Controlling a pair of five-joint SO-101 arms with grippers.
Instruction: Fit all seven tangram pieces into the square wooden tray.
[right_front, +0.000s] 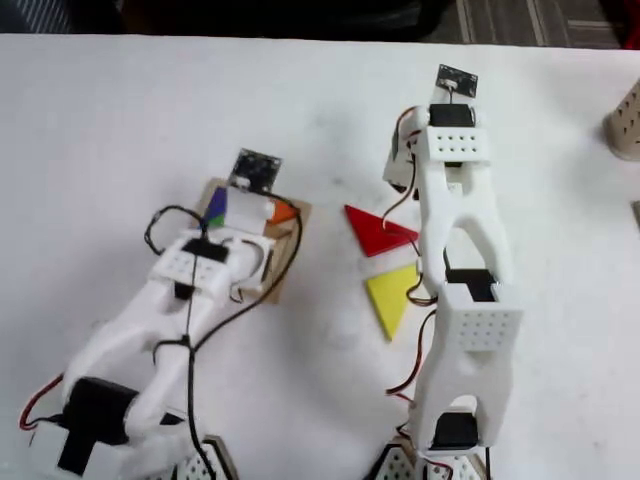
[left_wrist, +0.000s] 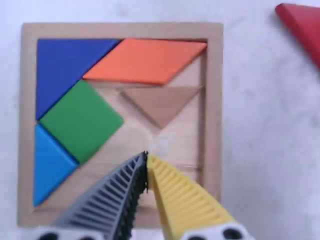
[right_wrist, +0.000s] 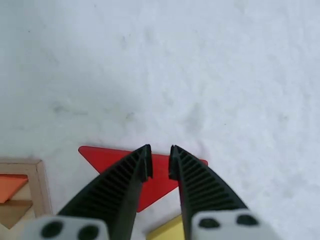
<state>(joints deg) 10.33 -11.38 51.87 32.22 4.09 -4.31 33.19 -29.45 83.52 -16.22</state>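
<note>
Tray (left_wrist: 212, 100) lies under your left gripper (left_wrist: 146, 159), pinched together and empty, while your right gripper (right_wrist: 160, 152), slightly parted and empty, hovers over the red triangle (right_wrist: 107, 159) at the tray's three o'clock.

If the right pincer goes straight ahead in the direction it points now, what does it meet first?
Most likely the flat red triangular piece on the white table: the tips of the right pincer sit over its edge, slightly apart. How high they hang above it is unclear.
</note>
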